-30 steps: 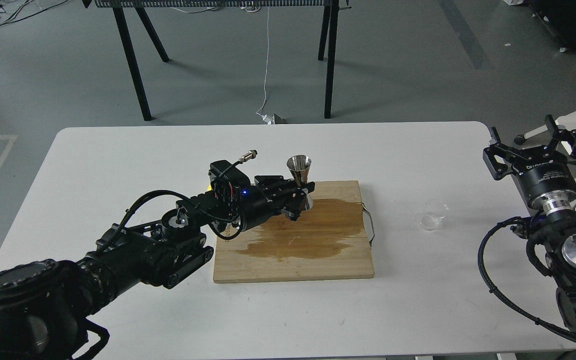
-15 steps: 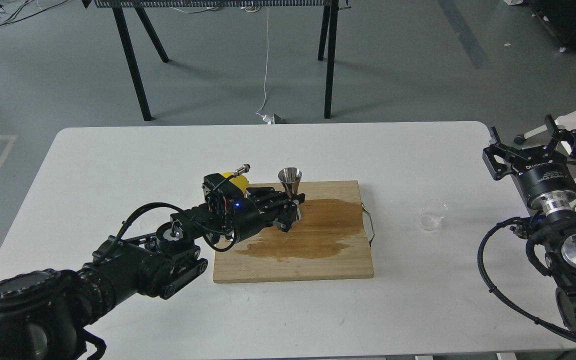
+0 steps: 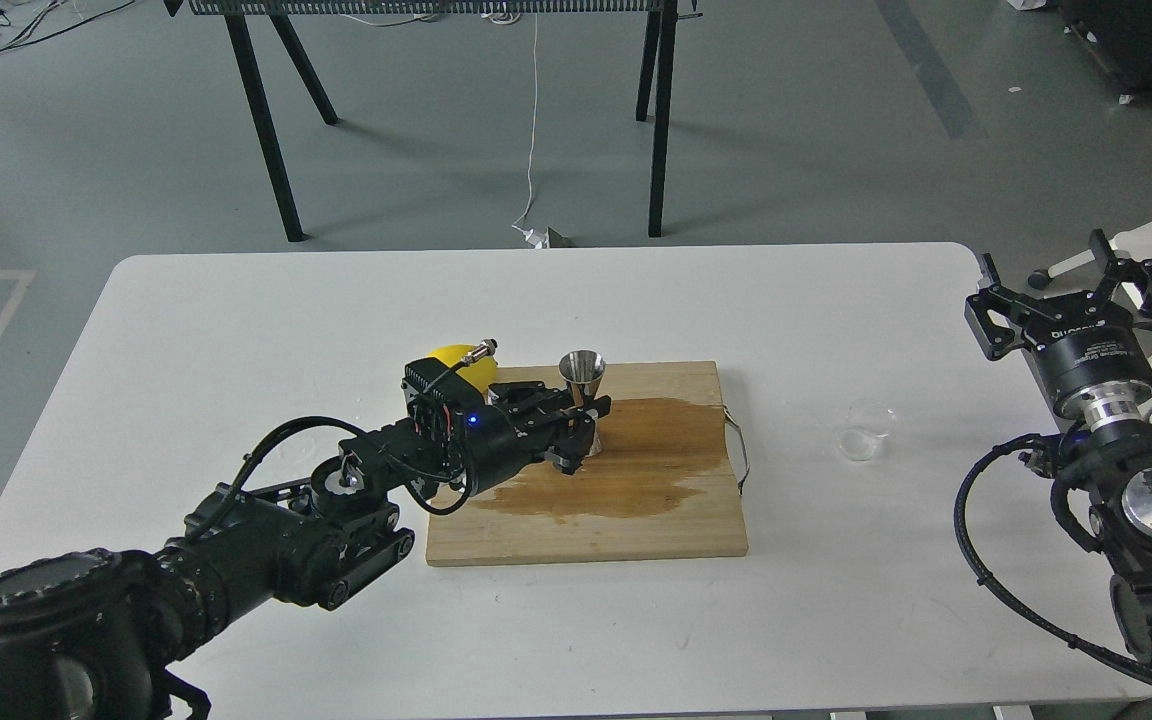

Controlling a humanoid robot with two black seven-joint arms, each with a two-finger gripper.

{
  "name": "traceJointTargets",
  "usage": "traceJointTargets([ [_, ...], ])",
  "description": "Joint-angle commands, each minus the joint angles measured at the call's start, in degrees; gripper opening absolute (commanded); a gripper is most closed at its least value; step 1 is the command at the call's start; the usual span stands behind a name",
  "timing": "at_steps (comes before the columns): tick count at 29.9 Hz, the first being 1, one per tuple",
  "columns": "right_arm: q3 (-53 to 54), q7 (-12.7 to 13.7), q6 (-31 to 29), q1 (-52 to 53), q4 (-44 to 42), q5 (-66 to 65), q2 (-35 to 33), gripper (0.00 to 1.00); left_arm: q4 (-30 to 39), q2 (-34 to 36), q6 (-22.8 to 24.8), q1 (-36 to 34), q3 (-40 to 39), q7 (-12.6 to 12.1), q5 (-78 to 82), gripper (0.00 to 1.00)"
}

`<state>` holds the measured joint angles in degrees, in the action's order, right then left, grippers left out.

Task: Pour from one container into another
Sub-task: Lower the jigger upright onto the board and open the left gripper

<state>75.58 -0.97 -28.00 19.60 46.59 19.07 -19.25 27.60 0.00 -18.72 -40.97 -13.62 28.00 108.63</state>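
Head view: left gripper [image 3: 584, 418] jaws opening around the upright steel jigger [image 3: 582, 385] at frame centre over the wet cutting board [image 3: 636, 520], clear cup [image 3: 863, 432] right on the table [image 3: 236, 320], right gripper [image 3: 1076, 290] jaws spread wide, holding nothing.

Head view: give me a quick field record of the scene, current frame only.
left pincer: opening around jigger, at its waist
jigger: upright, near the board's back middle
cutting board: wood, mid-table, with a dark wet stain
clear cup: upright on the table, right of the board, untouched
right pincer: open, empty, at the table's right edge, apart from the cup
lemon: behind the left arm, partly hidden
table: white
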Motion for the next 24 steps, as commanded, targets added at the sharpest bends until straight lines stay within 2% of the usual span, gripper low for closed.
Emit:
traceJointTargets([
  [1, 0.0, 0.0, 0.0, -0.1, 0.1, 0.0, 0.0, 0.99, 0.0, 0.0, 0.0, 0.6, 0.0, 0.0, 0.0, 0.38],
  [8, 0.0, 0.0, 0.0, -0.2, 0.3, 0.0, 0.2, 0.99, 0.3, 0.0, -0.2, 0.8, 0.0, 0.0, 0.0, 0.51],
  [9, 0.0, 0.0, 0.0, -0.2, 0.3, 0.0, 0.2, 0.99, 0.3, 0.0, -0.2, 0.8, 0.0, 0.0, 0.0, 0.56],
  [11, 0.0, 0.0, 0.0, -0.2, 0.3, 0.0, 0.2, 0.99, 0.4, 0.0, -0.2, 0.7, 0.0, 0.0, 0.0, 0.75],
  [24, 0.1, -0.1, 0.0, -0.2, 0.3, 0.1, 0.2, 0.99, 1.6, 0.0, -0.1, 1.5, 0.0, 0.0, 0.0, 0.81],
])
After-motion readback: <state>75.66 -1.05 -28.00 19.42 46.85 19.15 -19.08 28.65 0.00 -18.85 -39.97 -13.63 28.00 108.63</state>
